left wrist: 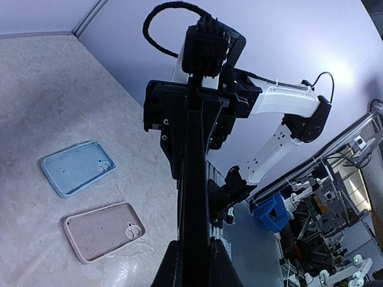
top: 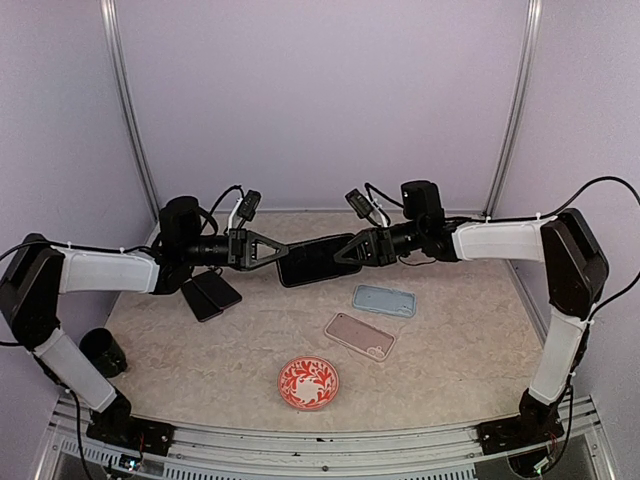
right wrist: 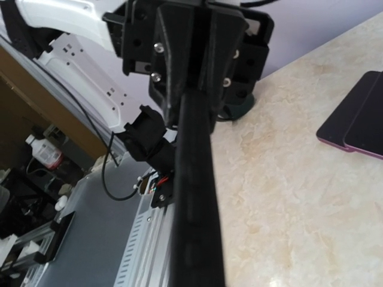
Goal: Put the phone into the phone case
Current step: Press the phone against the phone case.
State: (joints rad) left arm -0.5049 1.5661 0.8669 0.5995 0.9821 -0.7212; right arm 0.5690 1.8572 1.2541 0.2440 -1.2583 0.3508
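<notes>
A black phone hangs in the air above the table's back middle, held at both ends. My left gripper is shut on its left end and my right gripper is shut on its right end. In the left wrist view the phone runs edge-on up the frame, with my fingers pressed on both its faces. The right wrist view also has the phone edge-on; my own fingertips are hidden there. A blue phone case and a pink phone case lie open side up on the table below.
Two dark phones lie side by side at the left under my left arm. A red patterned plate sits near the front middle. A black cup stands at the front left edge. Walls close the back and sides.
</notes>
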